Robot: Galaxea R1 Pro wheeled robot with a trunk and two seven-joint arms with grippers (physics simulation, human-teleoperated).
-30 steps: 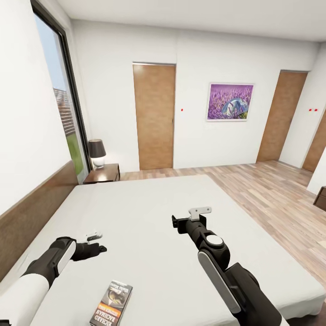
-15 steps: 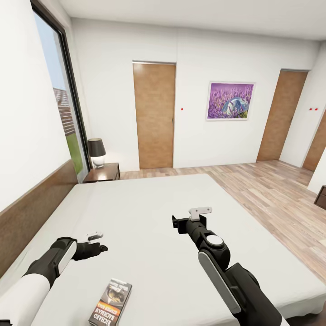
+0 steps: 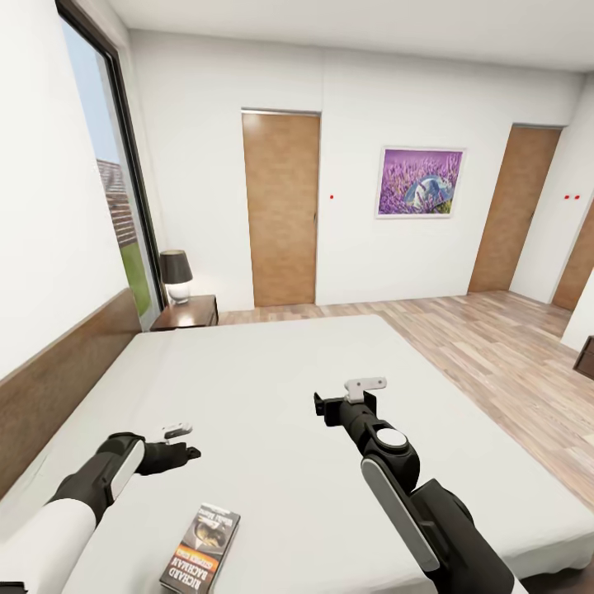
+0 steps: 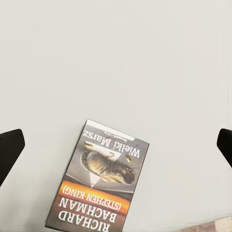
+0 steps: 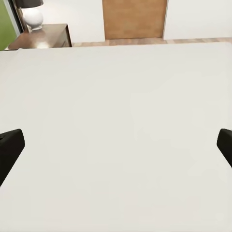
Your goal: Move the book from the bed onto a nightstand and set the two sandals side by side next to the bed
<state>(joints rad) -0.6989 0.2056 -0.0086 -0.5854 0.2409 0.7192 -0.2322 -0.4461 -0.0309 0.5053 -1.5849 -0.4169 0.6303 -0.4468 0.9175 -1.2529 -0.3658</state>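
The book [image 3: 200, 549] lies flat on the near part of the bed [image 3: 272, 388], a dark cover with an orange band. In the left wrist view the book [image 4: 99, 186] sits just below and between the black fingertips [image 4: 9, 150]. My left gripper [image 3: 186, 452] hovers open over the mattress, a little beyond the book and to its left. My right gripper [image 3: 330, 408] is open above the bare middle of the bed [image 5: 121, 135], holding nothing. A nightstand [image 3: 188, 313] stands at the bed's far left corner. The two sandals are out of view.
A black-shaded lamp [image 3: 176, 276] stands on the nightstand beside the tall window [image 3: 107, 181]. The brown headboard [image 3: 58, 388] runs along the left. Wood-plank floor [image 3: 495, 355] lies right of the bed, with brown doors [image 3: 280, 210] and a lavender picture [image 3: 419, 183] on the far wall.
My left gripper has crept slightly to the right, nearer the book. The right arm and the book have stayed put.
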